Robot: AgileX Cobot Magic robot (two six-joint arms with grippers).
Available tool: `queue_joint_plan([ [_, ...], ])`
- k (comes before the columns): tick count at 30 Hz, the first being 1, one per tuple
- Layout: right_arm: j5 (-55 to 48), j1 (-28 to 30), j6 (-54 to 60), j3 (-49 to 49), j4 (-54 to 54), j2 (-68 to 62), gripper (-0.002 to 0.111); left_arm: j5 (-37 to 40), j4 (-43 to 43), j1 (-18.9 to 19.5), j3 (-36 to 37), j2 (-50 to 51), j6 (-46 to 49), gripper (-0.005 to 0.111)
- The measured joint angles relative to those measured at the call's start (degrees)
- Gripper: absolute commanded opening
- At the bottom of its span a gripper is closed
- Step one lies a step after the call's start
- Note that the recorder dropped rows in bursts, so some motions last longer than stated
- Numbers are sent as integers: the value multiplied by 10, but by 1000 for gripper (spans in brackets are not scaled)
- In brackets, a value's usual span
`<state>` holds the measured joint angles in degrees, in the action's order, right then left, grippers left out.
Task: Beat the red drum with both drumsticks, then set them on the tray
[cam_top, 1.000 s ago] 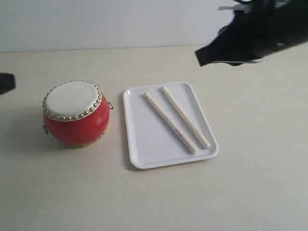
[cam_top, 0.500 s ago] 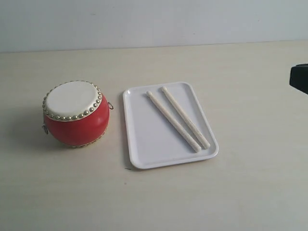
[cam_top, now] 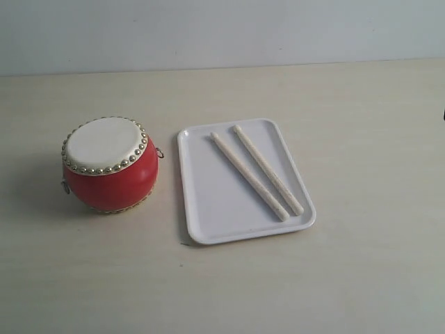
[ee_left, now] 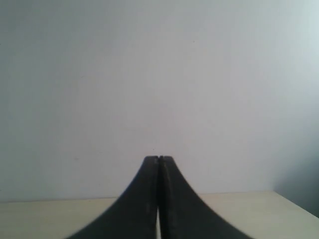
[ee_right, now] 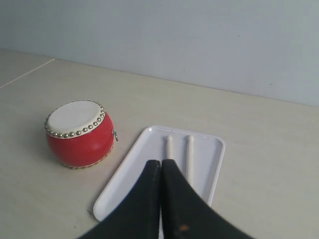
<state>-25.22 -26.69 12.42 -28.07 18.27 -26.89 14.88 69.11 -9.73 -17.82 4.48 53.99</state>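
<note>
The red drum (cam_top: 109,164) with its cream top stands on the left of the table, also seen in the right wrist view (ee_right: 79,133). To its right lies the white tray (cam_top: 208,202), and both drumsticks (cam_top: 249,176) (cam_top: 268,169) rest side by side inside it. The right wrist view shows the tray (ee_right: 129,172) and the sticks (ee_right: 189,152) beyond my right gripper (ee_right: 161,162), which is shut and holds nothing. My left gripper (ee_left: 158,158) is shut, empty, and faces a blank wall. Neither gripper shows in the exterior view.
The pale wooden table (cam_top: 348,278) runs back to a light grey wall (cam_top: 222,31). A sliver of dark arm touches the exterior view's right edge (cam_top: 443,115). A table corner shows in the left wrist view (ee_left: 294,204).
The right arm has pulled back out of the exterior view to the right. The left arm's tip left the left edge earlier. One drumstick shifted slightly on the tray.
</note>
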Motion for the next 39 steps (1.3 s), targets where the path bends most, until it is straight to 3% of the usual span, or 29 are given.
queue_joint_plan([
  [13,-1,0,-1,0,0,0,0,1,0,1,0,-9,-4,0],
  [20,-2,0,-1,1,0,1,0,-3,-8,44,54,-43,31,0],
  [25,-3,0,-1,1,0,2,0,-99,-10,90,172,-43,44,0],
  [39,-3,0,-2,1,0,2,0,-149,-22,91,176,-43,24,0],
])
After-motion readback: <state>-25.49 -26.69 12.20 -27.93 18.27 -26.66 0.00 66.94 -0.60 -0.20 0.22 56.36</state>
